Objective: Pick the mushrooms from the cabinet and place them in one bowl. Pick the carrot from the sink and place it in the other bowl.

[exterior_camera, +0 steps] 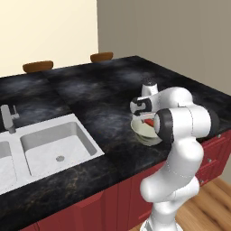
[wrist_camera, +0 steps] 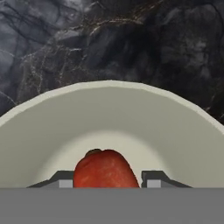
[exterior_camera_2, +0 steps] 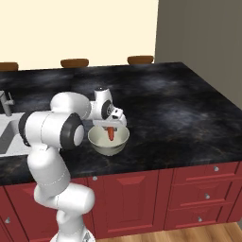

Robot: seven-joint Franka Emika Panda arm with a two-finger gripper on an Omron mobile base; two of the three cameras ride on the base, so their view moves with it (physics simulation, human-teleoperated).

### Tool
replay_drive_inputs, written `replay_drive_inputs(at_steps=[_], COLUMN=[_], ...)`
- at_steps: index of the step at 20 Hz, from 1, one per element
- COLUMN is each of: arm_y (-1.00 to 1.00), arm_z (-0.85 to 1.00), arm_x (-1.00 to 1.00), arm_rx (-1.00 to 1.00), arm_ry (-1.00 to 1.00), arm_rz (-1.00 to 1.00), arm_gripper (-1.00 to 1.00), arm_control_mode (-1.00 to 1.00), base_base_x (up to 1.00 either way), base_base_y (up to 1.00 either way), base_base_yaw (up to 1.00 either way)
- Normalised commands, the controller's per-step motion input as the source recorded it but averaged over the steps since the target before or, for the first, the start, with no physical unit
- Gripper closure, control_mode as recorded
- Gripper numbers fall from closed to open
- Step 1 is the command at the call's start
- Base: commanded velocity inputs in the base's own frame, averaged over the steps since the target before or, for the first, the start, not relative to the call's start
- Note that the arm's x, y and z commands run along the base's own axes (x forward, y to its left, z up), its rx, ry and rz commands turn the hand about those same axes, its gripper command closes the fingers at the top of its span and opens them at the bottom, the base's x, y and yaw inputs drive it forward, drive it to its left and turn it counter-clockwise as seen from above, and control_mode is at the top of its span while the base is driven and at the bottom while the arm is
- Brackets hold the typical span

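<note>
My gripper [exterior_camera_2: 110,126] hangs over the cream-white bowl [exterior_camera_2: 101,146] near the front edge of the black counter, shut on the orange-red carrot [exterior_camera_2: 110,134]. The carrot points down into the bowl, its tip just above the pale inside. In the hand view the carrot [wrist_camera: 104,168] sits between my two fingertips, with the bowl's rim [wrist_camera: 109,87] curving behind it. From the left base view the carrot [exterior_camera: 148,122] shows above the bowl [exterior_camera: 139,131], partly behind my arm. The sink [exterior_camera: 58,144] lies to the left, its basin bare. The mushrooms are out of view.
A grey faucet [exterior_camera: 8,118] stands at the sink's back edge. Three brown oval seats [exterior_camera: 38,66] [exterior_camera: 101,57] sit beyond the far side of the counter [exterior_camera_2: 179,108]. Red drawers [exterior_camera_2: 203,189] run below the counter's front edge.
</note>
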Motion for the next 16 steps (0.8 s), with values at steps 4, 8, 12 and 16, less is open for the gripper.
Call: replay_drive_inputs(at_steps=[4, 8, 12, 16], arm_y=[-0.02, -0.04, 0.0, -0.27], arm_z=[-0.41, -0.41, -0.21, -0.08], arm_x=[0.2, 0.14, 0.13, -0.09], arm_rx=[0.03, 0.05, 0.02, 0.07], arm_ry=[-0.02, -0.03, -0.04, -0.06], arm_rz=[0.0, 0.0, 0.0, 0.0], arm_gripper=[1.0, 1.0, 1.0, -1.0], arm_control_mode=[-1.0, -1.0, -1.0, -1.0], base_base_x=[0.0, 0.0, 0.0, 0.0], base_base_y=[0.0, 0.0, 0.0, 0.0], base_base_yaw=[0.0, 0.0, 0.0, 0.0])
